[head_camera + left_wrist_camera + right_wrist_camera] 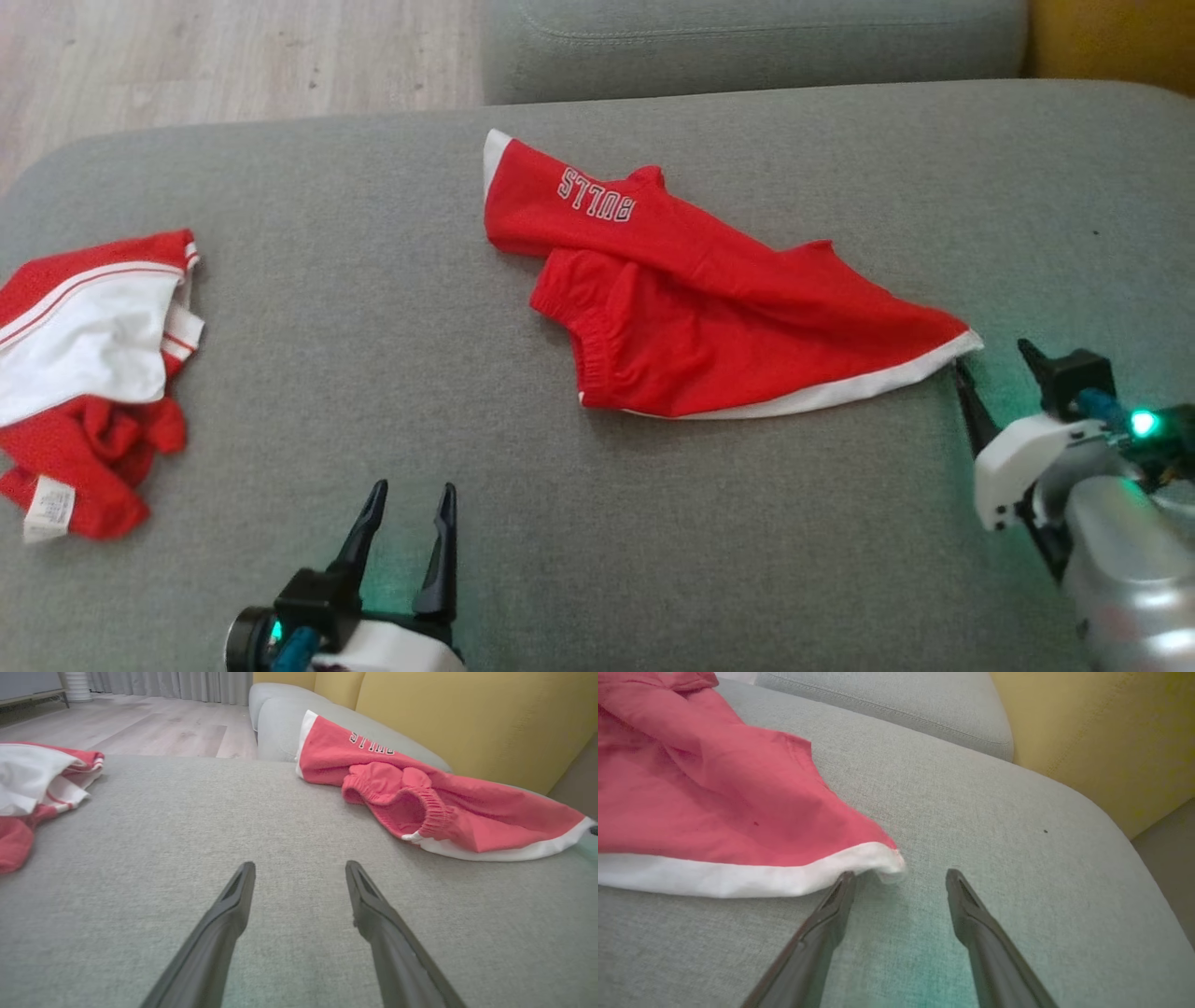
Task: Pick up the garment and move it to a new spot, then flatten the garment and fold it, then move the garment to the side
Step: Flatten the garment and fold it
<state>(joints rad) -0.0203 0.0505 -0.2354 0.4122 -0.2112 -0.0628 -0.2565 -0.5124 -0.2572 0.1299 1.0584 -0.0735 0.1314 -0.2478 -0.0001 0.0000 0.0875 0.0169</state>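
The garment [709,299] is a pair of red shorts with a white hem and "BULLS" lettering, lying rumpled across the middle of the grey cushion [373,308]. In the left wrist view the garment [434,802] lies ahead to the right, elastic waistband facing me. My right gripper [994,364] is open at the garment's right corner; in its own view the white hem tip [887,861] rests by the left finger [831,905], nothing between the jaws. My left gripper [406,509] stands open and empty over bare cushion at the front.
A second red and white garment [93,364] lies bunched at the cushion's left edge. Another grey cushion [747,42] sits behind, yellow upholstery [1101,742] to the right, wooden floor [187,65] beyond the far left.
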